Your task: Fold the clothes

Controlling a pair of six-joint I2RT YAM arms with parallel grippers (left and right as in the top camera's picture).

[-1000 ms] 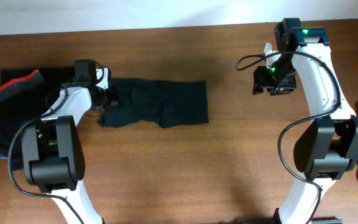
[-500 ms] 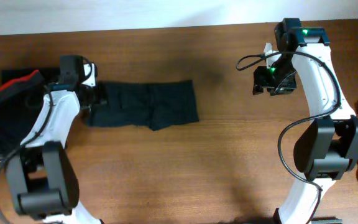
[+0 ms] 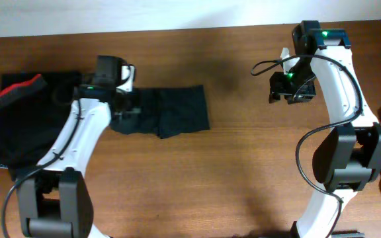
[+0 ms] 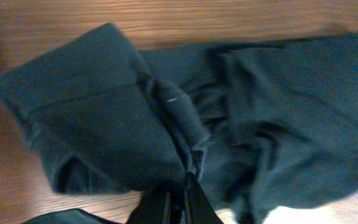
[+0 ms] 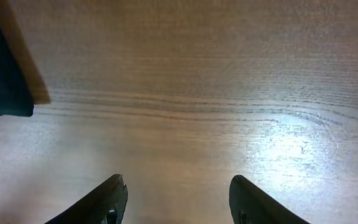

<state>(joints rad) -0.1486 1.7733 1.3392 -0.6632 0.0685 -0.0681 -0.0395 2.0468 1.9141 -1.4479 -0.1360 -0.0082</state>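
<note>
Overhead, L gripper (image 4: 179, 184) clamped on black garment (image 3: 174, 111), R gripper (image 5: 178, 182) spread over table (image 3: 243, 165).

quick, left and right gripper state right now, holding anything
Left gripper: closed, pinching a fold of the black garment.
Right gripper: open, holding nothing, over the table.
</note>
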